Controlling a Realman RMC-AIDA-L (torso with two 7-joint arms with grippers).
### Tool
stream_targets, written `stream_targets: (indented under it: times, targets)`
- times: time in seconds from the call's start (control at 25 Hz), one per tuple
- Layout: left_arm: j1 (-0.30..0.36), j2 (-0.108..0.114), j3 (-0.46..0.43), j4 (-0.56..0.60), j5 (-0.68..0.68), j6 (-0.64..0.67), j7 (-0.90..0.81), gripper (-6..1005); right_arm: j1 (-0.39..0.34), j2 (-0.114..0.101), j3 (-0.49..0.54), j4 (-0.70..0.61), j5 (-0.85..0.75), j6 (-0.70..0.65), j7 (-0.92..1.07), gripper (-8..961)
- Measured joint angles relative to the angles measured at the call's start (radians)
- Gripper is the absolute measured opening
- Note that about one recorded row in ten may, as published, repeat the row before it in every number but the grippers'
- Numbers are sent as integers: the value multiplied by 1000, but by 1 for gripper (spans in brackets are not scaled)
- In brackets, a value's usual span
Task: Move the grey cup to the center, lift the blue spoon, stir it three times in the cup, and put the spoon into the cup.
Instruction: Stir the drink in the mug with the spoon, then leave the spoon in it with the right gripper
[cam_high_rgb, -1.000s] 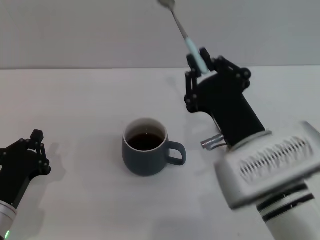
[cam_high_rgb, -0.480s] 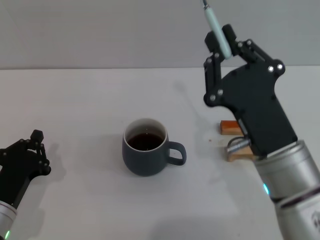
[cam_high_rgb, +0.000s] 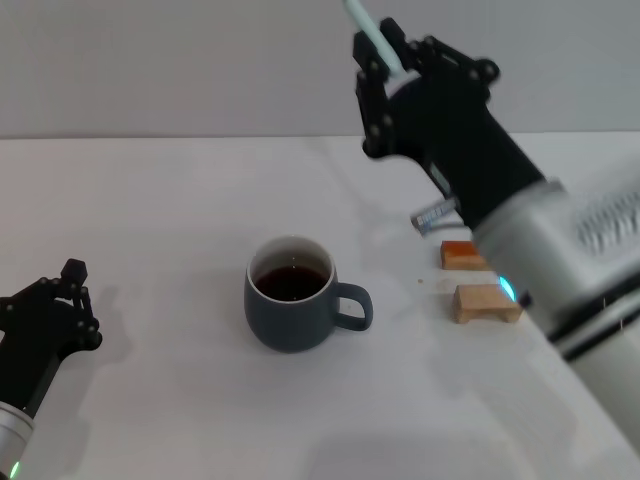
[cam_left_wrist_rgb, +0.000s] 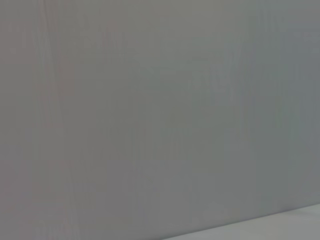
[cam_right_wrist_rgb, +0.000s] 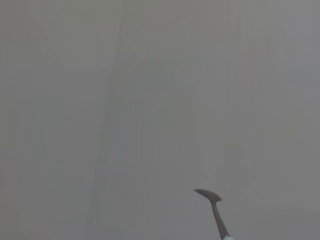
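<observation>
The grey cup (cam_high_rgb: 295, 294) stands near the middle of the table, holding dark liquid, its handle turned toward my right side. My right gripper (cam_high_rgb: 385, 60) is high above the table's far side, beyond the cup and to its right, shut on the blue spoon (cam_high_rgb: 370, 32). Only the pale handle shows in the head view, running up past the frame's top. In the right wrist view the blue spoon's metal bowl and neck (cam_right_wrist_rgb: 214, 206) stand against the grey wall. My left gripper (cam_high_rgb: 72, 290) rests low at the near left, apart from the cup.
Two wooden blocks lie right of the cup: an orange-brown one (cam_high_rgb: 463, 255) and a paler one (cam_high_rgb: 486, 302) nearer to me. A grey wall backs the white table (cam_high_rgb: 180, 200). The left wrist view shows only wall and a strip of table.
My right arm swung the spoon: first rightward and up, then back left and farther from me, uncovering both blocks. The cup and left arm stayed still.
</observation>
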Motion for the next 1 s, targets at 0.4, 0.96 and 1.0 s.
stream_targets:
  times: [0.4,0.96,1.0]
  targets:
    - [2,-1,0,-6,0,1,0,-1,-5,68,382,335,-2,851,43,162]
    - [-5,0,0,-11,0,4,0,-2,249,64,665,452,-183,1542,364,162]
    - [-5,0,0,-11,0,5,0,-2,264,64,674,452,-184,1574,373,162]
